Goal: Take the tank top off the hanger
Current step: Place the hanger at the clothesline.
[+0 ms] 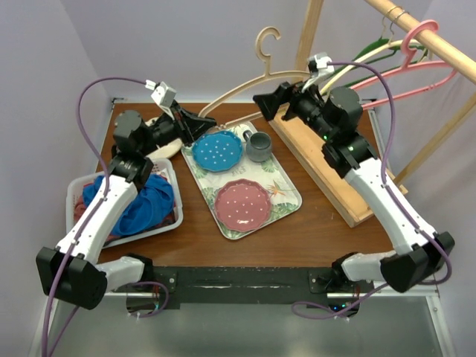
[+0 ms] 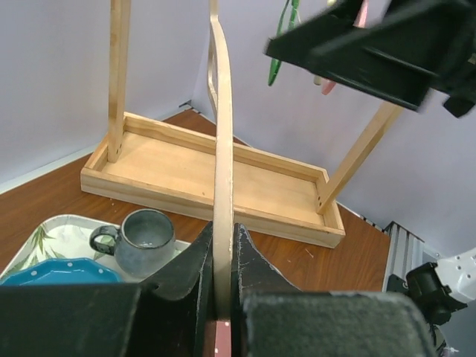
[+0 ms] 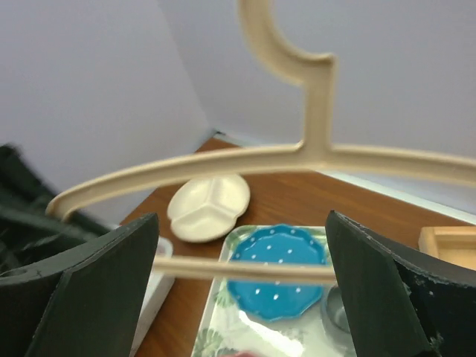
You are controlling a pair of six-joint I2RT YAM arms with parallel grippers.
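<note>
You have four hangers: one cream hanger (image 3: pixel 316 145) in the air, and one pink hanger (image 1: pixel 420 31), one green hanger (image 1: pixel 370 52) and one pale hanger (image 1: pixel 349 74) on the wooden rack (image 1: pixel 320 160). One leafy tray (image 1: pixel 286 195) holds one blue plate (image 1: pixel 218 149), one pink plate (image 1: pixel 242 204) and one gray mug (image 1: pixel 259 146). One white divided plate (image 3: pixel 208 207) sits near the table's (image 1: pixel 312 238) far left corner, and one white bin (image 1: pixel 72 195) by its left edge.
</note>
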